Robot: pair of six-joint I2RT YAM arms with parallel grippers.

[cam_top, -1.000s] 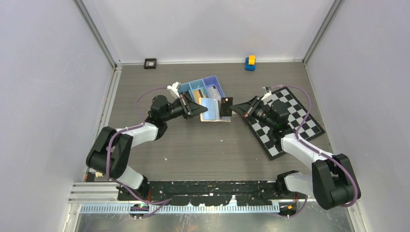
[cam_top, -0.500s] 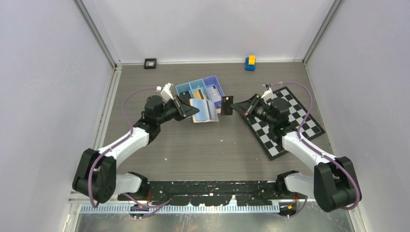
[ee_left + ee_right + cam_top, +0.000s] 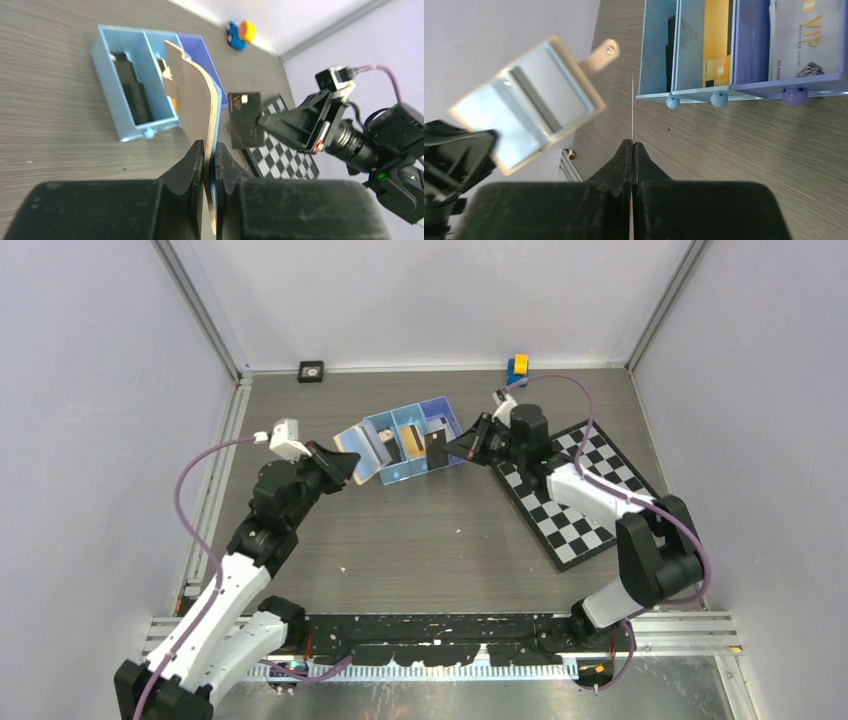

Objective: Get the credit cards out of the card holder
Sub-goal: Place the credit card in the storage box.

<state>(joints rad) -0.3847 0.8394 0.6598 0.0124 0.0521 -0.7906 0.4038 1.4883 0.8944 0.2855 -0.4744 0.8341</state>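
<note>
Wallet (image 3: pixel 192 95), clamped by left gripper (image 3: pixel 210 147), is hiding one end of the tray (image 3: pixel 655 60). Right gripper (image 3: pixel 632 145) is pinching a black card (image 3: pixel 245 112) near it.

place: robot lab test cell | enclosure: plain pale walls (image 3: pixel 430 300) in aluminium posts (image 3: pixel 200 308) shut in three sides of a wood-grain bench (image 3: pixel 430 540) | rig: left arm (image 3: pixel 235 580), right arm (image 3: pixel 590 495) bolted to black rail (image 3: pixel 440 625) at near edge | aid: checkerboard (image 3: pixel 600 530) by right edge
</note>
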